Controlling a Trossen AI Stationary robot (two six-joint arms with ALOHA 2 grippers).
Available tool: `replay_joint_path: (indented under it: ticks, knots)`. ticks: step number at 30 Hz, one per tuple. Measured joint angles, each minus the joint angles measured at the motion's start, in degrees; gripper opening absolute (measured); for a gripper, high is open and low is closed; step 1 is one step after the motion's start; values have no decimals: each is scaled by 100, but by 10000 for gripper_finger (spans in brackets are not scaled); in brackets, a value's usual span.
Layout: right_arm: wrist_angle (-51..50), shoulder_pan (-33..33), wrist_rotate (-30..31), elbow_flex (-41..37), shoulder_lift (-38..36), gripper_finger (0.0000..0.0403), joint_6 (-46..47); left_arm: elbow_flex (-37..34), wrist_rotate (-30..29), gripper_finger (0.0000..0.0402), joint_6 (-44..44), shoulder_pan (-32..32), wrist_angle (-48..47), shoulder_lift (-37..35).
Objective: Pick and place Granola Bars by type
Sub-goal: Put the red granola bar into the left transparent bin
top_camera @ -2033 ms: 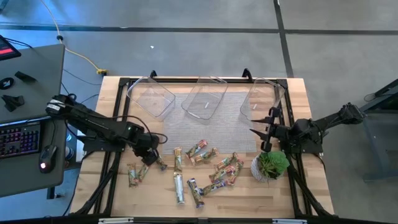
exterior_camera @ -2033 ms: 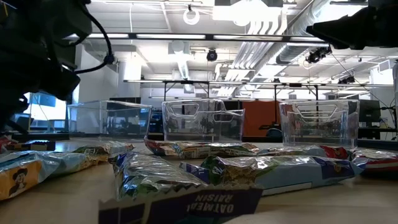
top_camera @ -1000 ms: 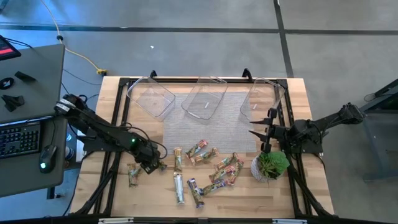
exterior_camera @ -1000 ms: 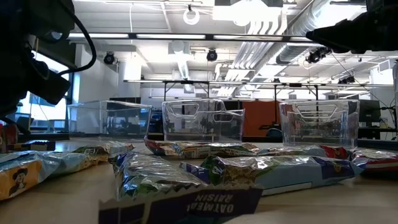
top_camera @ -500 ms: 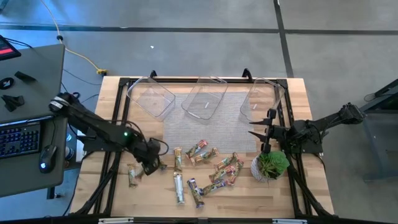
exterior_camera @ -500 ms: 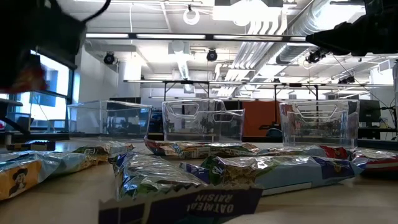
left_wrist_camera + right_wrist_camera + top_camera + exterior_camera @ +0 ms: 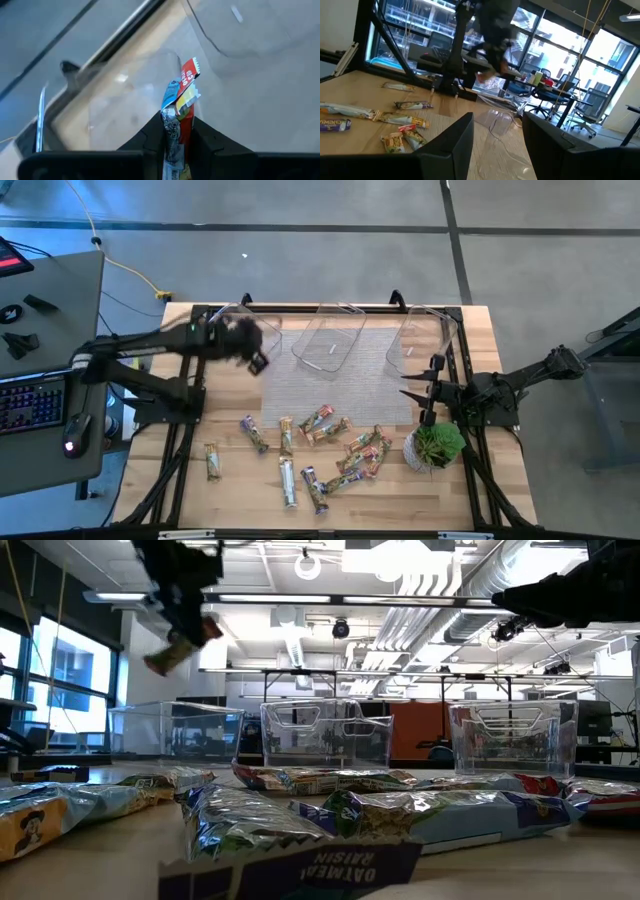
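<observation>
Crinkly foil granola bar [image 7: 179, 107] in left pincer [image 7: 176, 131]

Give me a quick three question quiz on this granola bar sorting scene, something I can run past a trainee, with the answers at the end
1. True or false: the left gripper is shut on a granola bar.
2. Over which clear bin does the left gripper hang in the high view: A, the left bin; B, the middle bin; C, the right bin?
3. Fill in: the right gripper waits open beside the small potted ____.

Key: 1 true. 2 A. 3 plant.
</observation>
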Motion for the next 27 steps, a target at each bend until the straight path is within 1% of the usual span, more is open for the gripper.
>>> replay_joint_path:
  ticks: [2, 5, 8, 10, 14, 16, 22, 25, 27]
  knots:
    - [13, 0, 0, 0, 0, 154, 48, -115, 524, 60, 619, 773, 399, 69]
    - [-7, 0, 2, 0, 0, 154, 222, -324, 1002, 61, 1015, 1737, 716, 287]
    - [-29, 0, 0, 0, 2, 154, 298, -493, 1149, 62, 1487, 2455, 892, 583]
    - [-32, 0, 2, 0, 2, 154, 276, -600, 1235, 62, 1687, 2779, 1215, 788]
    - [-36, 0, 2, 0, 2, 154, 272, -744, 1843, 62, 1955, 3164, 1526, 1273]
    - [-38, 0, 2, 0, 2, 154, 270, -753, 1992, 62, 2035, 3222, 1620, 1525]
    - [-36, 0, -29, 0, 2, 154, 273, -755, 1828, 63, 2557, 3214, 1763, 2200]
    - [-9, 0, -51, 0, 2, 154, 281, -755, 1715, 63, 2580, 3216, 1889, 2307]
    - [29, 0, 71, 0, 2, 153, 273, -753, 1709, 63, 2621, 3216, 1922, 2305]
